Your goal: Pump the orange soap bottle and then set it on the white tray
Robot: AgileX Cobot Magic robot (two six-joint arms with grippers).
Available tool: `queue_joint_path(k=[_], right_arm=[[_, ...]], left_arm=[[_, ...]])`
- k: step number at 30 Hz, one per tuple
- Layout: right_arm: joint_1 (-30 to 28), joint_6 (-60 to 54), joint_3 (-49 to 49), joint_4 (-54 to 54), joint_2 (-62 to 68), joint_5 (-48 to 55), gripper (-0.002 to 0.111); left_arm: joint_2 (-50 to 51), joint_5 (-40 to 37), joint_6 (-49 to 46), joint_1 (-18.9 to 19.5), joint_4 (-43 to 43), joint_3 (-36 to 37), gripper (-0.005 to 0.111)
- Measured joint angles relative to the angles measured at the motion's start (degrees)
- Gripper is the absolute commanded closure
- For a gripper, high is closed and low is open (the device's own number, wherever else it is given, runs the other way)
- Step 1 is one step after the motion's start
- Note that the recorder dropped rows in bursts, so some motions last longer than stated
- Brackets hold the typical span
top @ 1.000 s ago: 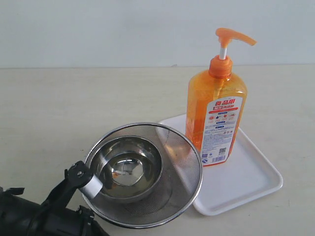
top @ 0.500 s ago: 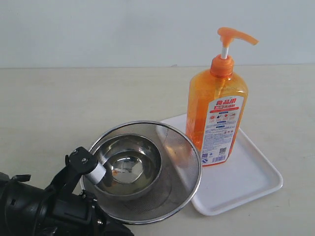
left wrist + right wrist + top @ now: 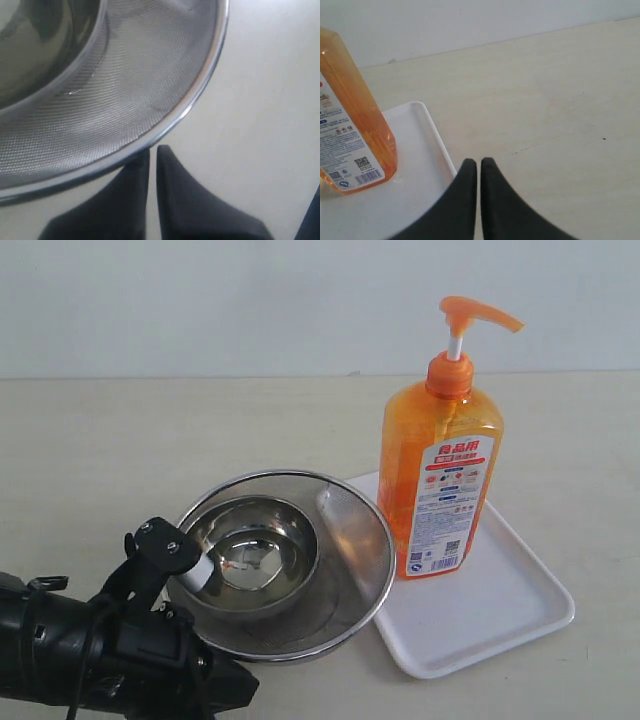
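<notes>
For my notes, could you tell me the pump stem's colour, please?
Stem: white; exterior view shows it best.

- A pale beige, matte surface stretches across the scene, faintly scuffed.
- Behind the surface rises a plain bluish-white wall, meeting the surface's far edge in a straight line.
- Soft, even light falls on the surface; shadows there are faint.

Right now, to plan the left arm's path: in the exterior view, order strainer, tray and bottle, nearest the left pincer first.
1. Strainer, rim beside the left pincer.
2. White tray, farther right.
3. Orange soap bottle, upright on tray.
</notes>
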State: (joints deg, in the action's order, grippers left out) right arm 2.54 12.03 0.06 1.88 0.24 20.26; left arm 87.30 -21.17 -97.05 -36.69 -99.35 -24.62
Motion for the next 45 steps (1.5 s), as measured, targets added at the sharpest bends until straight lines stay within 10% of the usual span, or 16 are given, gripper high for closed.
queue_joint_path(k=[45], right_arm=[[0.00, 0.00, 0.00, 0.00, 0.00, 0.00, 0.108]], left_arm=[[-33.79, -4.95, 3.95, 0.00, -0.15, 9.77, 0.102]])
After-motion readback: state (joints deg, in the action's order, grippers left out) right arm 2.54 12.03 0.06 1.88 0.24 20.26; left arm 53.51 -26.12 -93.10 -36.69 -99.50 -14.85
